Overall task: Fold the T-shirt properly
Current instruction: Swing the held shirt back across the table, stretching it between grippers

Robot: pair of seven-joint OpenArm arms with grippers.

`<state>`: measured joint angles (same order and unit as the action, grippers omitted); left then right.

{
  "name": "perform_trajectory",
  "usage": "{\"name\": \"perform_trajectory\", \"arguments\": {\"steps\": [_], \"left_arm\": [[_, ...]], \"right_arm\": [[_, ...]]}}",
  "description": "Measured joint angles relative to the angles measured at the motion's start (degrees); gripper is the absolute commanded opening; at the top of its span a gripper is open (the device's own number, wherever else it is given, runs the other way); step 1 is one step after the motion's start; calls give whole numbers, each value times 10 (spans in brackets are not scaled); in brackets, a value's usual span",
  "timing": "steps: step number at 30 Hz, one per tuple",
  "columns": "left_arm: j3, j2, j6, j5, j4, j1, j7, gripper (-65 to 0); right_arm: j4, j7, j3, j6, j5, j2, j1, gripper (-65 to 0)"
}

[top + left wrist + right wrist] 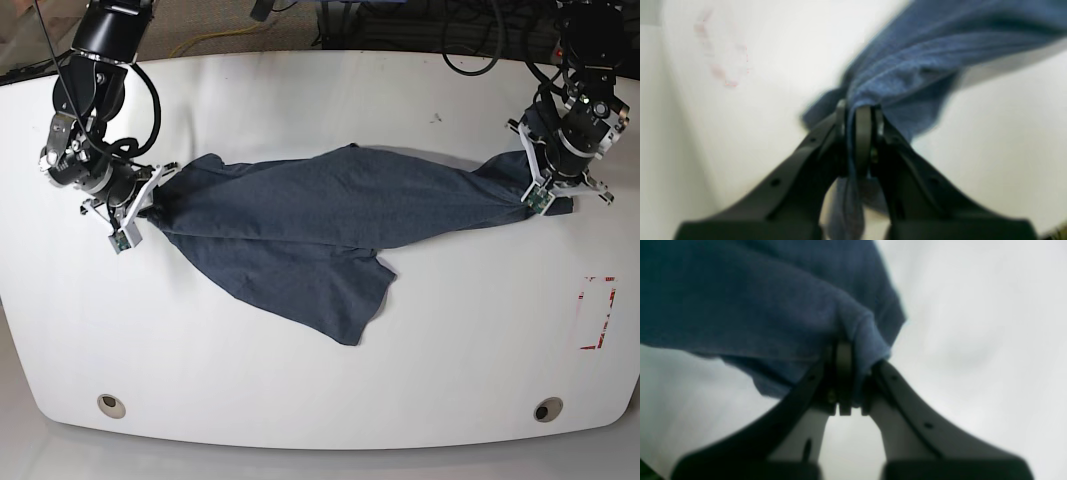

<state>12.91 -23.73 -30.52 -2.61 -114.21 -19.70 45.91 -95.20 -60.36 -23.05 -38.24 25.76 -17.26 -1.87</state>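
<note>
The T-shirt (320,225) lies stretched across the table (300,90); the left gripper (535,190) and right gripper (150,200) each pinch 1 end.

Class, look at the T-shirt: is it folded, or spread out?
Neither folded nor flat: the T-shirt hangs stretched between the right gripper and the left gripper, bunched at both ends.

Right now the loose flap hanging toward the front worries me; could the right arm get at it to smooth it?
Probably not yet: the right gripper is shut on the T-shirt end; the flap lies unobstructed.
</note>
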Motion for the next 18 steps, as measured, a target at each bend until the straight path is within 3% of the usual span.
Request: {"name": "perform_trajectory", "arguments": {"steps": [2, 5, 8, 10, 14, 18], "left_arm": [[2, 1, -4, 2, 1, -23, 6, -485], [3, 4, -3, 4, 2, -32, 8, -276], [15, 17, -3, 2, 2, -49, -10, -171], [34, 35, -8, 0, 2, -66, -18, -146], [68, 67, -101, 3, 2, -86, -16, -146], [135, 107, -99, 4, 2, -83, -22, -146]], "right_arm": [[0, 0, -2, -2, -1, 3, -14, -650], [0, 1, -6, -1, -3, 11, -25, -650], [-7, 1, -5, -2, -1, 17, -35, -650], [-19, 2, -5, -2, -1, 20, -43, -650], [-45, -1, -6, 1, -11, 36, -46, -650], [-61, 3, -4, 1, 0, 44, -48, -650]]}}
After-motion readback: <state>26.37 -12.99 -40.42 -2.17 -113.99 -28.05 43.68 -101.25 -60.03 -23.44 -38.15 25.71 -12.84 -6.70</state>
